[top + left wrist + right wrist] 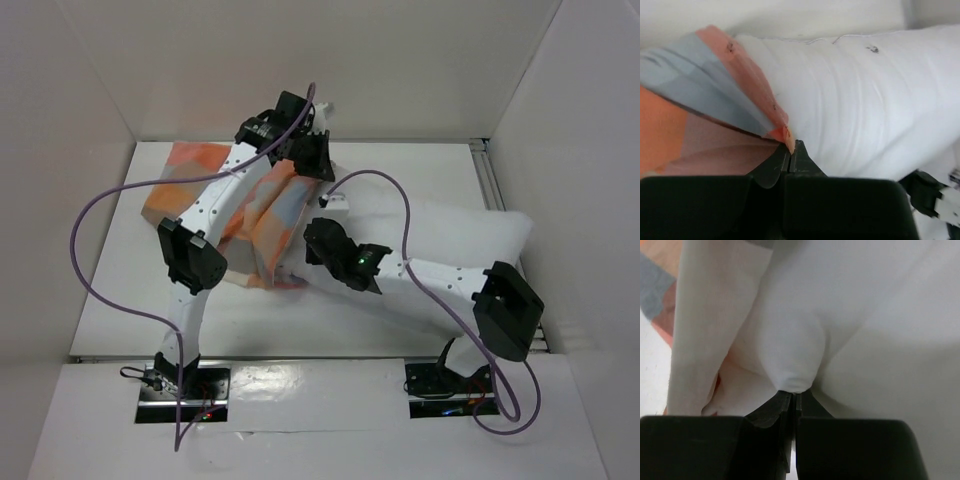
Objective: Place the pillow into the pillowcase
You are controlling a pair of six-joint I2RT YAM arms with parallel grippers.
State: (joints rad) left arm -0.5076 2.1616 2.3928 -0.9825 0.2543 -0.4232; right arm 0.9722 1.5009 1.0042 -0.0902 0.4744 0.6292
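Starting from the near edge of the table point(110, 310), the right gripper point(794, 396) is met first: its jaws are clamped together on a pinched fold of the white pillow point(875, 315), seemingly near the pillow's left end, where checked cloth shows just beside the fold. Further back, the left gripper point(790, 152) is closed tight on the orange hem of the pillowcase point(695, 85), at what is judged to be the edge of its open mouth, with the pillow's white bulk touching that hem on the right. The pillowcase is spread crumpled over the left half of the table, partly hidden under the left arm. The pillow is laid across the right half, its long axis running left to right, its left end at the mouth and most of its visible length outside. From the held hem the pillow thus lies to the right and the pocket to the left. The right arm is the nearer to the pillow, so a leftward feed by it, with the mouth held by the left, is judged to be what the coming move calls for
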